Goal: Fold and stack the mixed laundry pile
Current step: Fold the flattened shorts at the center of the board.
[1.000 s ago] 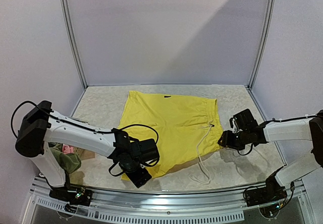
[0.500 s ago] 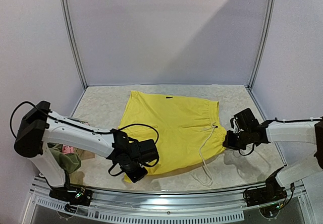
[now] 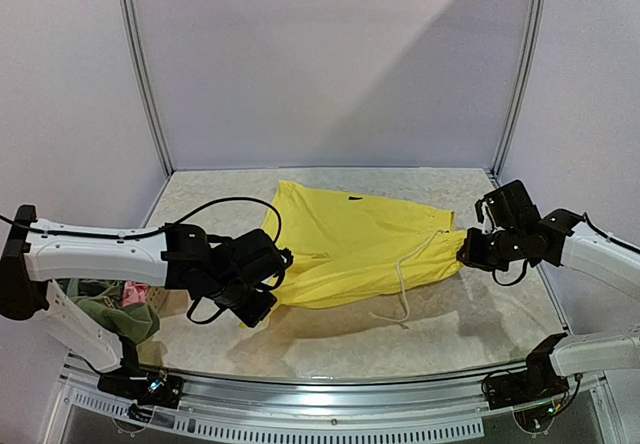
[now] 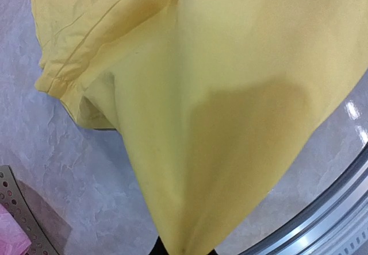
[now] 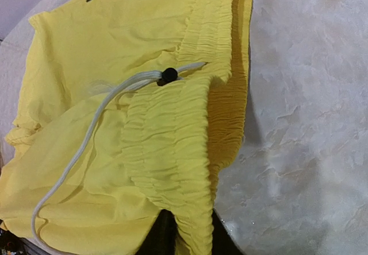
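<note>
The yellow shorts [image 3: 360, 239] hang stretched between both grippers, sagging above the table. My left gripper [image 3: 272, 269] is shut on the leg hem; in the left wrist view the yellow cloth [image 4: 230, 94] narrows down into the gripper [image 4: 184, 248] at the bottom edge. My right gripper [image 3: 466, 254] is shut on the gathered waistband [image 5: 172, 151], which runs down between its dark fingers [image 5: 163, 238]. The white drawstring [image 5: 86, 143] hangs loose off the waistband, trailing to the table [image 3: 400, 294]. Other pieces of the pile, an olive-green one [image 3: 112, 314] and a pink one [image 3: 133, 292], lie at the far left.
A pale perforated basket rim [image 4: 20, 206] with pink cloth [image 4: 11, 238] beside it shows at the left wrist view's lower left. The marbled tabletop [image 3: 460, 314] is bounded by a metal rail [image 3: 330, 389] in front and grey walls behind and at the sides.
The left gripper closed on the hem of the shorts. Both grippers rose, lifting the shorts off the table; the right one moved back and right with the waistband.
</note>
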Action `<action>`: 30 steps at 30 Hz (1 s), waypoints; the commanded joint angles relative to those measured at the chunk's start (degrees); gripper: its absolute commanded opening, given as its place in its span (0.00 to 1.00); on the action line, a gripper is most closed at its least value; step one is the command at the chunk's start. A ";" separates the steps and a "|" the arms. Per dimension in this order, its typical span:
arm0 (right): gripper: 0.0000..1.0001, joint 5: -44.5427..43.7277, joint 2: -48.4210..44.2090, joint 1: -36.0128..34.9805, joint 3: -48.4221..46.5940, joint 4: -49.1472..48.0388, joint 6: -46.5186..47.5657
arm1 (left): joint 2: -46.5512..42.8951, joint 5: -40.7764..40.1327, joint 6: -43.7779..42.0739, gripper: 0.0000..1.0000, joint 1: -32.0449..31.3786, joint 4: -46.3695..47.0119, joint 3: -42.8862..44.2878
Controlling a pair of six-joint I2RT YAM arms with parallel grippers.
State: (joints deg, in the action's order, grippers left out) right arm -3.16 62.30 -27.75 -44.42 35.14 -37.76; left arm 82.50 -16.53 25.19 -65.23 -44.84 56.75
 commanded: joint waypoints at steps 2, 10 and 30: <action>0.60 0.30 4.06 -0.09 1.89 -1.26 -0.27 | 0.36 1.28 0.18 0.00 1.69 -0.37 -0.26; 0.85 11.96 -0.11 -0.11 8.20 -6.14 -1.12 | 4.65 4.16 -0.03 0.00 2.48 3.55 -1.07; 0.58 11.01 -3.29 -1.20 24.01 -19.07 -5.60 | 14.36 5.95 -0.05 0.00 12.12 8.36 -1.85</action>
State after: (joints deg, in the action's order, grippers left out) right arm 6.90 56.03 -28.25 -21.52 24.14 -44.10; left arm 95.24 -11.40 25.32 -54.83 -38.22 55.22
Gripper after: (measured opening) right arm 0.585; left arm 0.021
